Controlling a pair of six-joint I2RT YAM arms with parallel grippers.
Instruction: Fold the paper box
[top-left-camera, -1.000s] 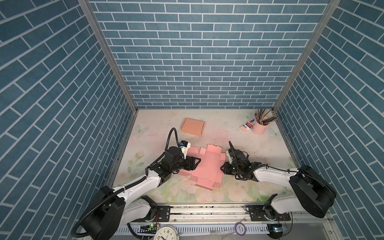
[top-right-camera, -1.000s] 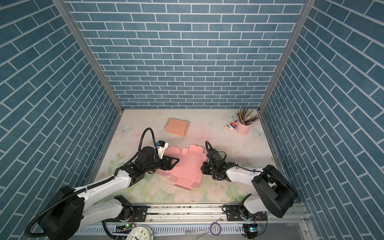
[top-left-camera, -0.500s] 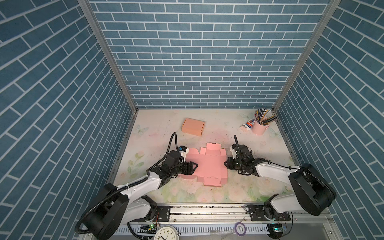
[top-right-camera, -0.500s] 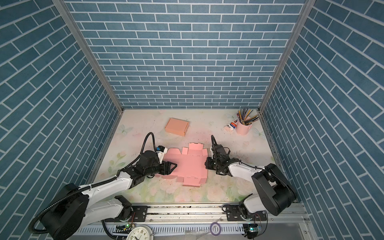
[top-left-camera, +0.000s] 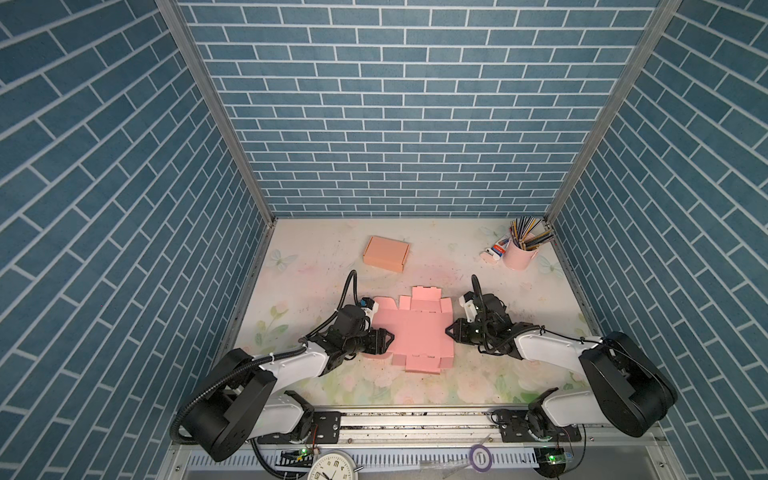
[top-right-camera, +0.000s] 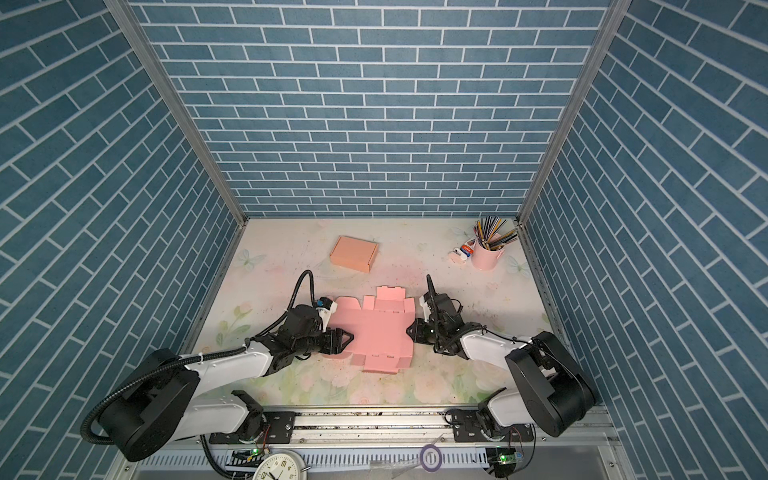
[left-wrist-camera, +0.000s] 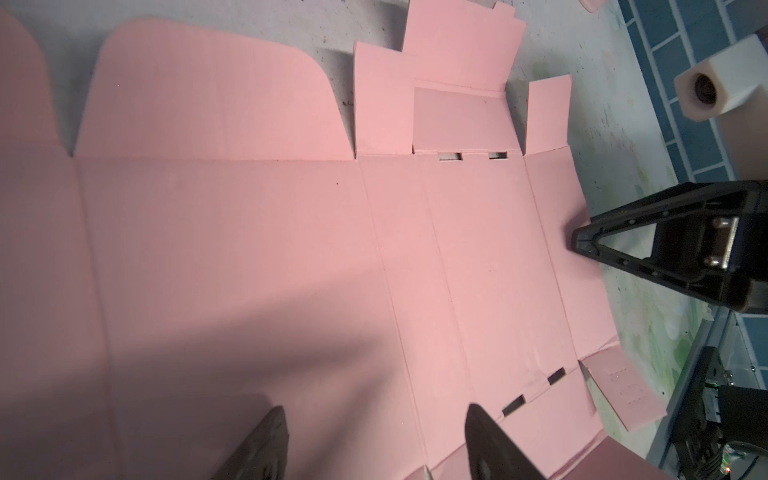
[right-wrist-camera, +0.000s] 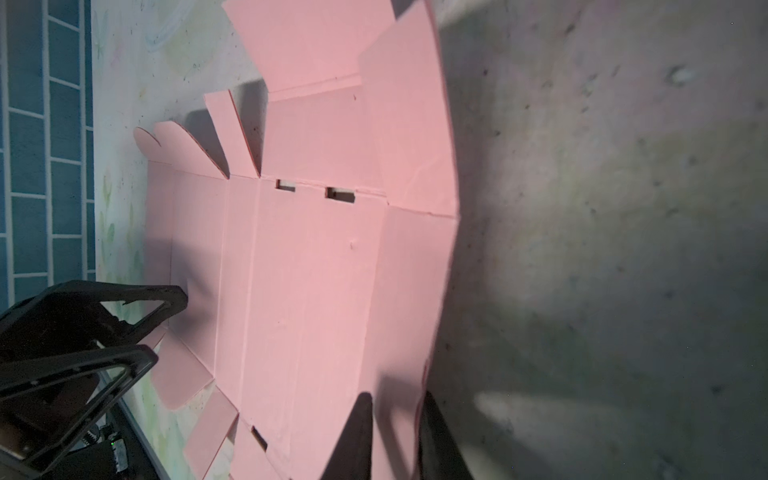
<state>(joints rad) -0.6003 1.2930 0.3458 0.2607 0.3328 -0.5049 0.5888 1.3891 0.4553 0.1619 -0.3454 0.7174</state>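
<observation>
The pink sheet is the paper box, not folded yet. It lies flat on the table, so no wall has been put up. A done box sits well past the sheet's far side, maybe to show how it should look.

The left gripper is over the sheet's left edge. Its fingers are spread wide with nothing between them. I cannot tell if they touch the paper. I think it is there to press that side down, so the sheet does not slide.

The right gripper is at the sheet's right edge. Its fingers are close together, with the thin edge of the sheet between them, so it looks like a pinch. That edge curls up a little off the table. I think the pinch is there to lift this strip and bend it along its crease into a wall.

The paper is thin and bendy. A hard pull could drag the whole sheet or crumple it.
</observation>
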